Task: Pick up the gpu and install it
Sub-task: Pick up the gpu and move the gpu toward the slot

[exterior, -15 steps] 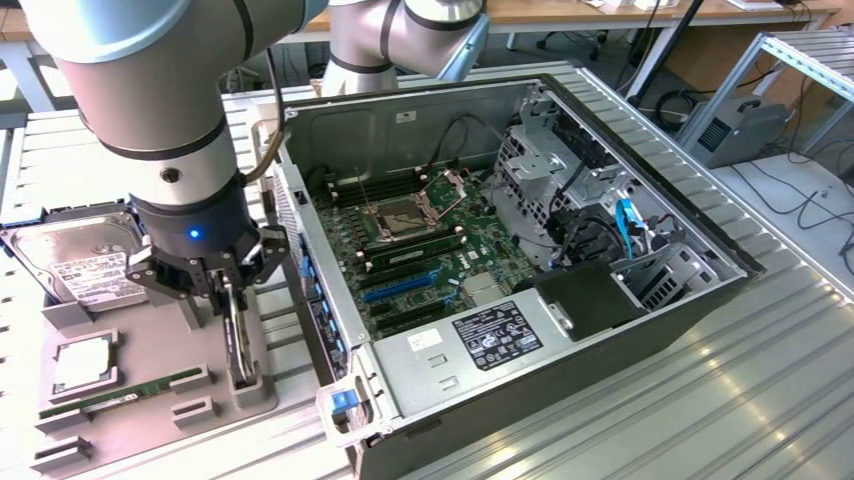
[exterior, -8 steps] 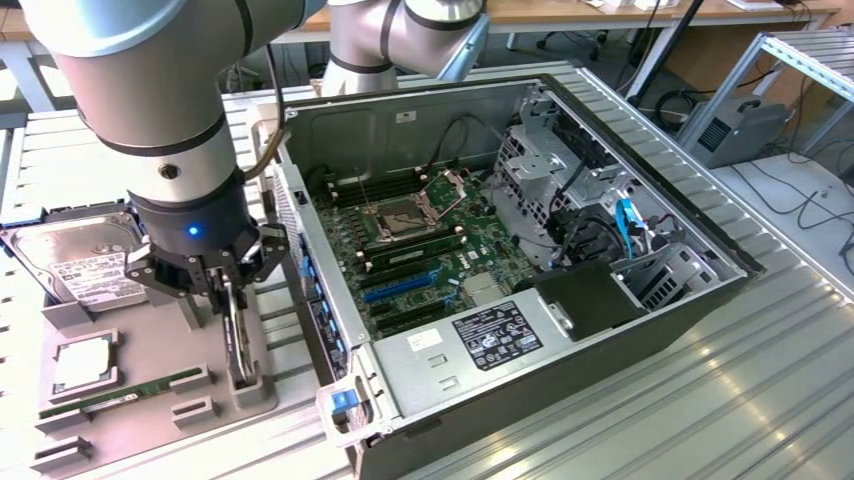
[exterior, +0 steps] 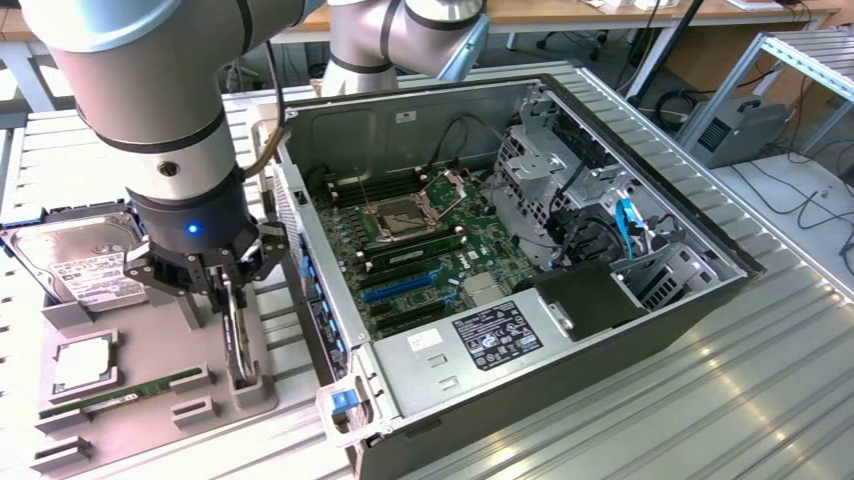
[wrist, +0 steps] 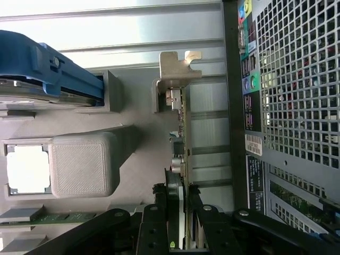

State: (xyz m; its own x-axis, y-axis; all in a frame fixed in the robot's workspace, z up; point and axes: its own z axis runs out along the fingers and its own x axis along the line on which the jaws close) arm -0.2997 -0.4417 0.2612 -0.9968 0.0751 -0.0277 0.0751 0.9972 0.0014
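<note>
The gpu (exterior: pixel 240 345) stands on edge in a slot of the grey holder tray (exterior: pixel 160 345), just off the open PC case's side at the exterior view's left. My gripper (exterior: pixel 220 292) hangs straight down over it, with a finger pressed against each face of the card. In the wrist view the gpu (wrist: pixel 180 133) runs away from my gripper (wrist: pixel 177 212), green board edge-on. Its silver end bracket (wrist: pixel 178 66) is at the far end. The dark fingers (wrist: pixel 158 223) close on both sides of the card's near end. The card still sits in its slot.
The open PC case (exterior: pixel 641 180) lies on its side with the motherboard (exterior: pixel 427 235) and blue expansion slots (exterior: pixel 400 290) exposed. On the tray are a hard drive (exterior: pixel 87 255), a CPU (exterior: pixel 83 365) and a RAM stick (exterior: pixel 120 393). The case's rear panel (wrist: pixel 297 106) is close beside the card.
</note>
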